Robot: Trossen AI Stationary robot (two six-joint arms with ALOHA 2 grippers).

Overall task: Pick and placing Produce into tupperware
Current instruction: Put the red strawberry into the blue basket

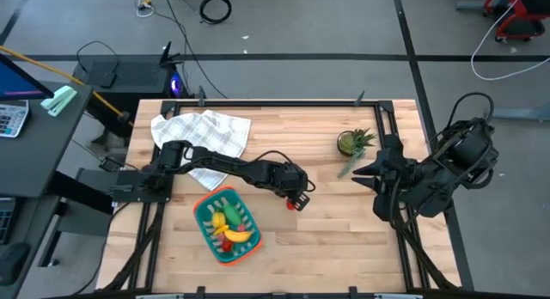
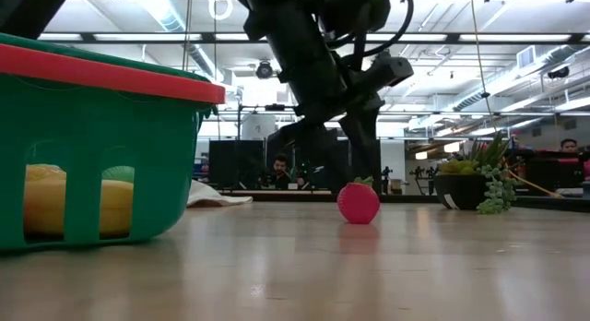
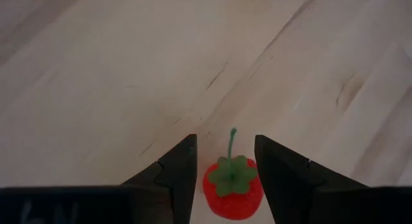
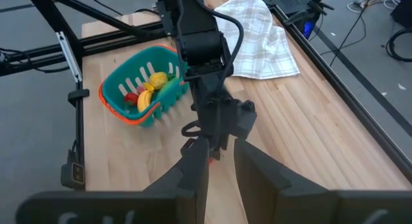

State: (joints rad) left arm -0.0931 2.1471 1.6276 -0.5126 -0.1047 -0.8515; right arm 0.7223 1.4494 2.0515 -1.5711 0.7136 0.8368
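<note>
A small red toy strawberry (image 3: 233,188) with a green cap and stem stands on the wood table (image 1: 344,239), also showing in the low view (image 2: 358,203). My left gripper (image 3: 225,143) is open and points down over it, one finger on each side; I see no plain touch. The teal basket with the orange rim (image 1: 203,211) sits to its left near the table's front, holding a yellow banana (image 1: 241,236), a green piece and red pieces. My right gripper (image 4: 221,150) waits open with a narrow gap at the table's right side (image 1: 359,176).
A white checked cloth (image 1: 202,131) lies at the far left of the table under my left arm. A small potted plant (image 1: 352,143) stands at the far right, close to my right gripper. Bare wood lies between the strawberry and the near edge.
</note>
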